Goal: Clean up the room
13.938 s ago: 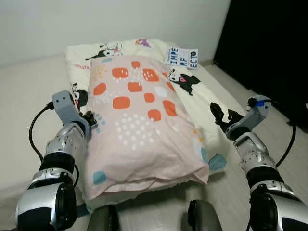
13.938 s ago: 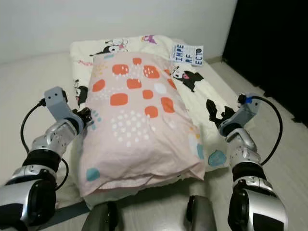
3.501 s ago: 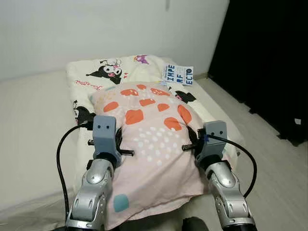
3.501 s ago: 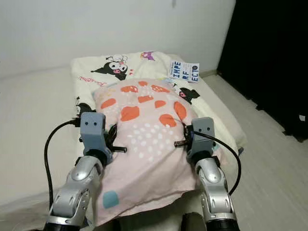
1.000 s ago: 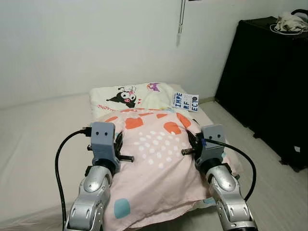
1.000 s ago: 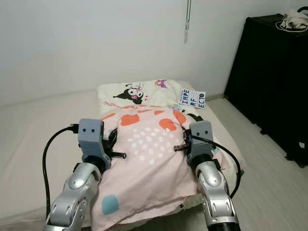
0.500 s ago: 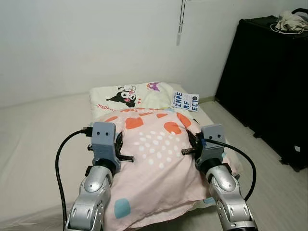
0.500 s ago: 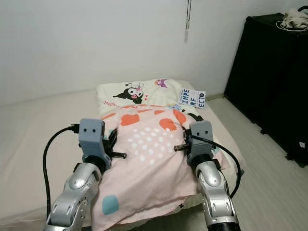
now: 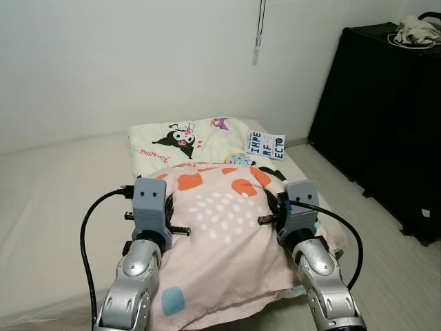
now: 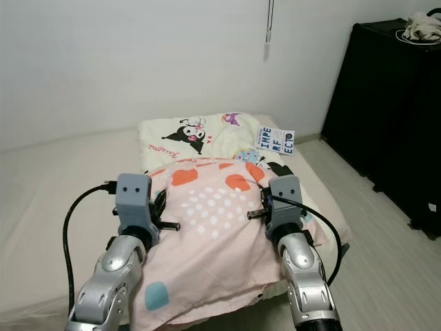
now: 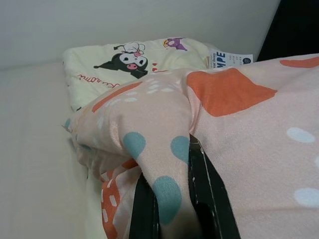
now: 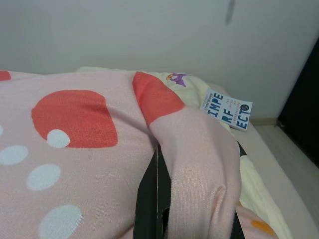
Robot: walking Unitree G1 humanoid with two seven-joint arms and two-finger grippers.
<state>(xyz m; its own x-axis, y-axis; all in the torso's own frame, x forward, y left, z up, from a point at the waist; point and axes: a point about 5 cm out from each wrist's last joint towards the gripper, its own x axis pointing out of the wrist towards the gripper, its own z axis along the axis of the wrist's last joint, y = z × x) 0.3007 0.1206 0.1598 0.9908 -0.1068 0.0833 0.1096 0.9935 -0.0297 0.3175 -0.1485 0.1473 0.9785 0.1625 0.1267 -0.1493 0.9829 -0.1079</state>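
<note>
Pillow [image 9: 220,241], pale pink with orange blotches, white dots and a few teal spots, is held up between the two arms in front of the robot, its lower edge hanging toward the camera. The left gripper [image 11: 172,199] is pinched closed on a fold of the pillow's left edge: the wrist view shows cloth with teal dots squeezed between the two black fingers [image 11: 209,194]. The right gripper [image 12: 162,199] is likewise clamped on the pillow's right edge, with a roll of pink cloth bunched beside its black fingers [image 12: 149,194]. From the head camera, grey wrist blocks flank the pillow on either side, and black cables loop off each arm.

Behind and under the pillow lies a cream blanket [image 9: 186,134] spread on the mattress [image 9: 55,193], printed with a black-and-white cartoon character and smaller purple and pink figures. Red cursive script runs beneath the character; it is too small to read surely. At the blanket's far right corner sits a white label [image 9: 265,145] with blue block letters in three rows: "IMPE", "RF", "ECTO", with a line of tiny print above them that cannot be made out.

A tall black cabinet [image 9: 386,124] stands at the right with crumpled pale cloth [image 9: 417,27] on top. A cord [image 9: 260,31] hangs down the white wall.
</note>
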